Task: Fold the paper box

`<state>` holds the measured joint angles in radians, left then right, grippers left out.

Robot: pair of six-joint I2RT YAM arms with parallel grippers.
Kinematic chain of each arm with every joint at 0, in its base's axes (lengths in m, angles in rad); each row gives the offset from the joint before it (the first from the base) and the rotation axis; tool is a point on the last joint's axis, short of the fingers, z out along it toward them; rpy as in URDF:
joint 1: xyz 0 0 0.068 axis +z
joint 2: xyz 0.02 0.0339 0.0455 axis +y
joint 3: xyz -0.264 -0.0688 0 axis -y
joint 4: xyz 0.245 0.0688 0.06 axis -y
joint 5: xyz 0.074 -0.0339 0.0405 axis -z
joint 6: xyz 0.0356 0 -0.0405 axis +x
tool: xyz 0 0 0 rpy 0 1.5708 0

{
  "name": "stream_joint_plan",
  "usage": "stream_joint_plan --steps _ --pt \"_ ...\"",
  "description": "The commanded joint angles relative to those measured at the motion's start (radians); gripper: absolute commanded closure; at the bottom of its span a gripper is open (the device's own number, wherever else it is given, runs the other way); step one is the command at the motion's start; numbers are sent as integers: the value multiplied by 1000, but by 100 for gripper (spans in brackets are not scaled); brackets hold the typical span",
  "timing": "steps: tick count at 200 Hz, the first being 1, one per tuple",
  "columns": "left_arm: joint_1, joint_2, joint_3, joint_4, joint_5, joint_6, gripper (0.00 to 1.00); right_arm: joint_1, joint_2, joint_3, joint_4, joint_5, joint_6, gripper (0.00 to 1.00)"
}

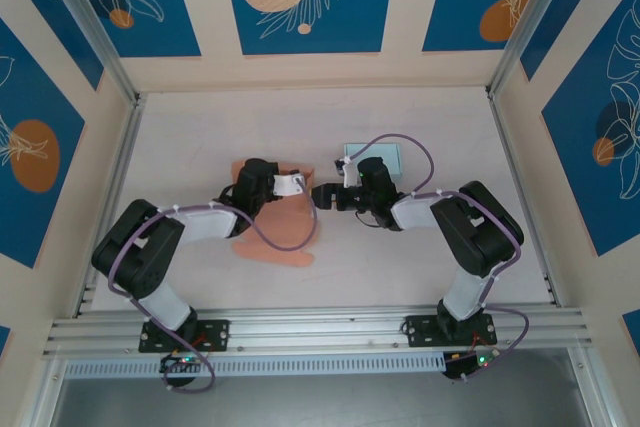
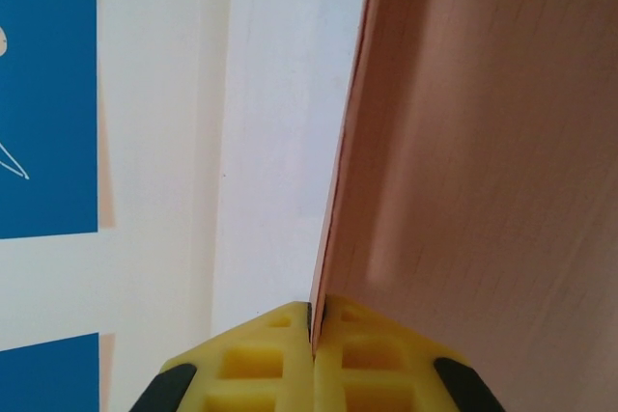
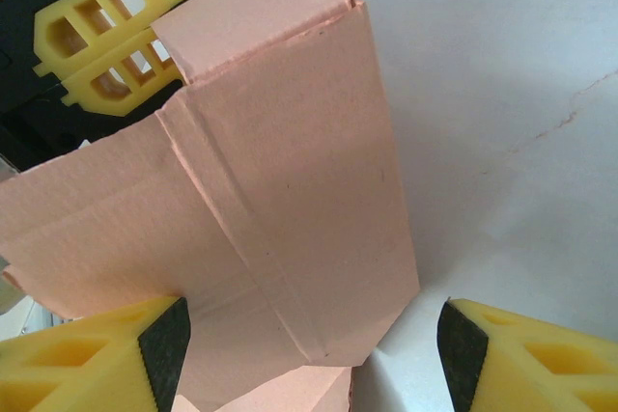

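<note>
- The left end effector [image 2: 312, 323] is closed narrow on the box [image 2: 483, 190]. It pinches the thin edge of one pink panel between its yellow fingers [image 2: 261, 369]. The panel rises away from the grip with a slight bow.
- The right end effector [image 3: 309, 340] stands wide and holds nothing. In its wrist view one finger [image 3: 92, 359] overlaps a lower corner of the box, and the other is clear of the card, over bare bench [image 3: 512, 94].
- The box sits mid-bench between the two arms, a little left of centre. It is partly raised: two panels meet along a scored crease, with a short flap at the top just beside the left end effector. In the top view the rest lies flat on the bench toward the near side.
- As I judge it, the left arm is anchoring the box while the right lines up on a panel. With so much card lying flat, the fold looks early.
- To do this well, the left pinch should hold firm so the box cannot slide. The right should take or push its panel near the free edge, not on the crease. It should then swing the panel about the scored line, so the card bends there and does not buckle.
- The card is thin and the bow hints at strain, so pulling the arms apart could tear it or slip it from the pinch.
- A teal thing [image 1: 372, 159], too small to identify, lies just right of centre, behind the right end effector, a short gap from the box.
</note>
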<state>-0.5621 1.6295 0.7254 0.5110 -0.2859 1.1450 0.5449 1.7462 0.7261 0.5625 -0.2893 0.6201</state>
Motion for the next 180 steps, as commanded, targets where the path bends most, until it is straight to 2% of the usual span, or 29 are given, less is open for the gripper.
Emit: stream_joint_plan --steps 1,134,180 --pt "11 -14 38 -32 48 -30 100 15 3 10 47 -42 3 28" --pt "40 -9 35 -21 88 -90 100 -5 25 9 95 -39 43 27" --pt "41 -24 29 -22 114 -95 100 -3 89 70 57 -28 32 34"
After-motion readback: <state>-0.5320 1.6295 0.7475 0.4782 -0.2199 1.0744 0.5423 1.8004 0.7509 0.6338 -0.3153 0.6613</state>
